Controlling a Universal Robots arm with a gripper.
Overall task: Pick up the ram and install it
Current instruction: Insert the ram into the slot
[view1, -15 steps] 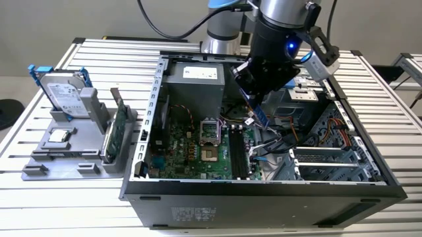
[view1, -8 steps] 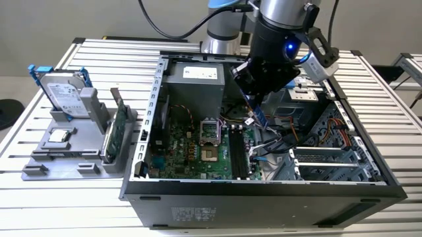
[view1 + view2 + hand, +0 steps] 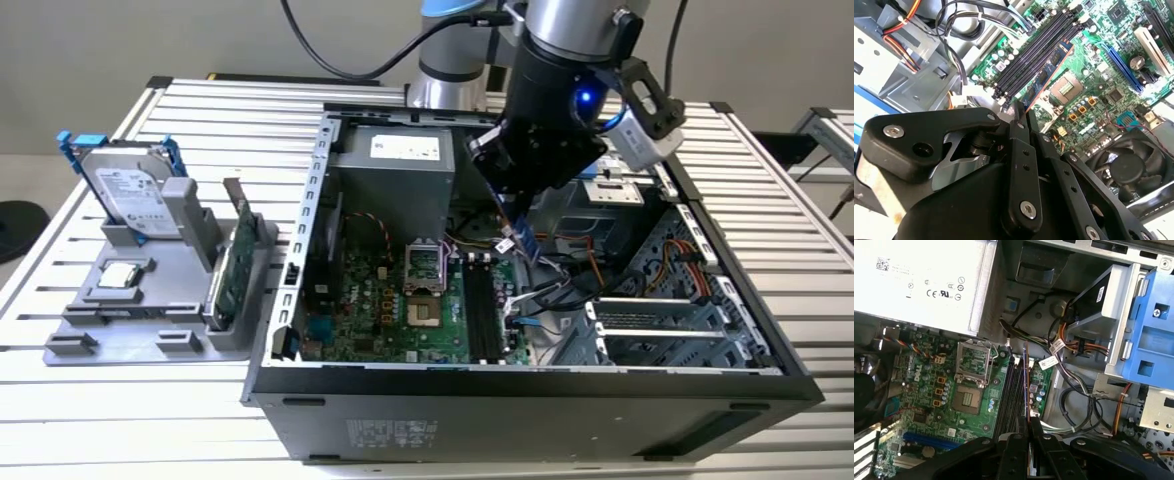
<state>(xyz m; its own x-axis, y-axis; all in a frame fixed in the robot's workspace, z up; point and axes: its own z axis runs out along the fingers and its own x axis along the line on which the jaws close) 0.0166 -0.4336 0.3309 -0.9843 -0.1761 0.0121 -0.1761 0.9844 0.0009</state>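
One gripper (image 3: 1021, 112), jaws pinching the ram (image 3: 1046, 75), above the memory slots (image 3: 1013, 390).
Probably slightly misaligned; pressing crooked could jam it.

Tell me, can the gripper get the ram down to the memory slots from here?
Probably yes. The gripper holds the ram edge-on just above the memory slots, and the cables lie off to one side.
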